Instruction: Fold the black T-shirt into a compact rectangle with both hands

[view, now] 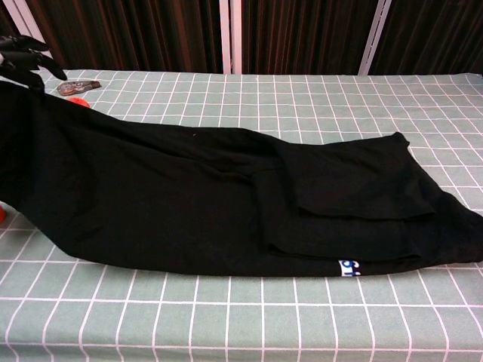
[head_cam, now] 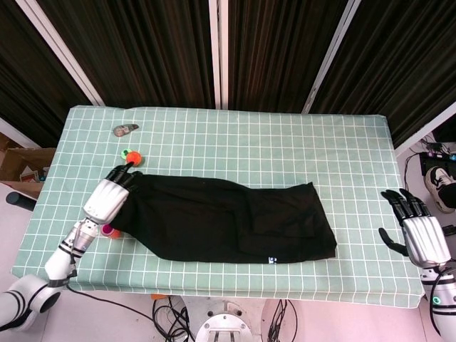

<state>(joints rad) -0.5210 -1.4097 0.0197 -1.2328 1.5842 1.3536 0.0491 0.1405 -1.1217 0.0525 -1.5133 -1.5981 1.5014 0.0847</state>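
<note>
- Chest view first: the black cotton T-shirt [view: 226,196] lies as a long band across the near half of the green checked desk [view: 302,98], already doubled lengthwise, with a small white-and-blue tag [view: 347,265] at the near hem.
- Off the desk's right edge, the right robot hand [head_cam: 422,236] hangs with fingers spread, holding nothing.
- Left robot hand [head_cam: 108,197] grips the shirt's left end, lifted a bit.
- Further back: a pink-rimmed cup [head_cam: 109,230] peeking out by that wrist, an orange-and-green toy ball [head_cam: 132,156], and a flat grey trinket [head_cam: 125,130].
- My guess: it's mid-fold. Next, the right hand needs to catch the right end so both fold together.
</note>
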